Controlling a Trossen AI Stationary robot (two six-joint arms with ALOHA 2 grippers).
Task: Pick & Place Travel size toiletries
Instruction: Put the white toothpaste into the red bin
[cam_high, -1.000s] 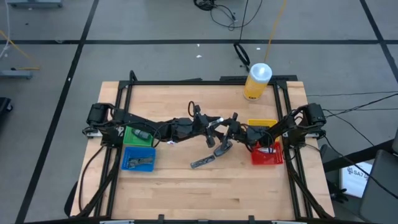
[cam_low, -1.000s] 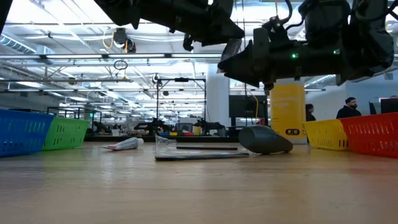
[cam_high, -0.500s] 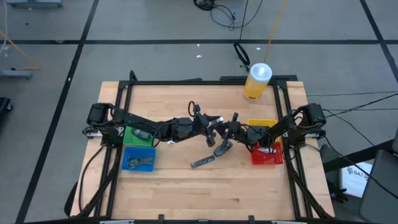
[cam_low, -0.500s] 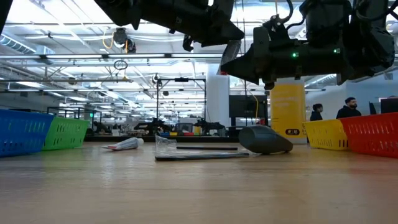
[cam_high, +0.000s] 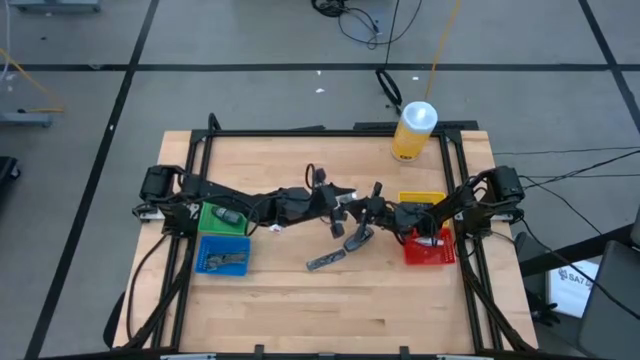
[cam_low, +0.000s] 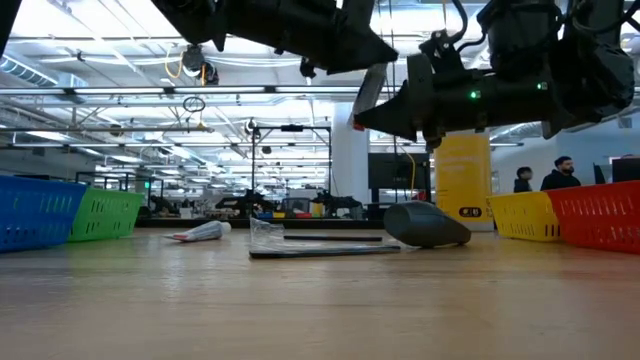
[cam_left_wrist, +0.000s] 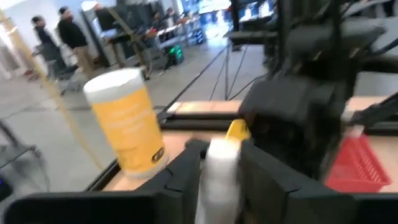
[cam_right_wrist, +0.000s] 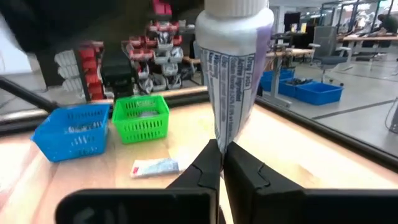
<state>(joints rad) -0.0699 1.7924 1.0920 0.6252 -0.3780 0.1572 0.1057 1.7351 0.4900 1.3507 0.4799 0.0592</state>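
Note:
A white tube with printed text is held above the table's middle between my two grippers. My left gripper is opening around its cap end, and my right gripper is shut on its flat end. The tube also shows in the low view and the left wrist view. On the table below lie a small white-and-blue tube, a dark grey packet and a grey slim stick. My left gripper is letting go of the tube's white cap end between its two fingers, coming level from the table's left. The tube is clear of the table. My right gripper pinches the tube's flat crimped end between its two fingertips, coming from the table's right, along the tube. The tube points away from the fingers, toward my left gripper.
A green bin and a blue bin stand at the left, a yellow bin and a red bin at the right. A big yellow bottle stands at the far edge. People stand in the room behind.
In the low view my two grippers have barely moved. More of the white tube now shows between them.

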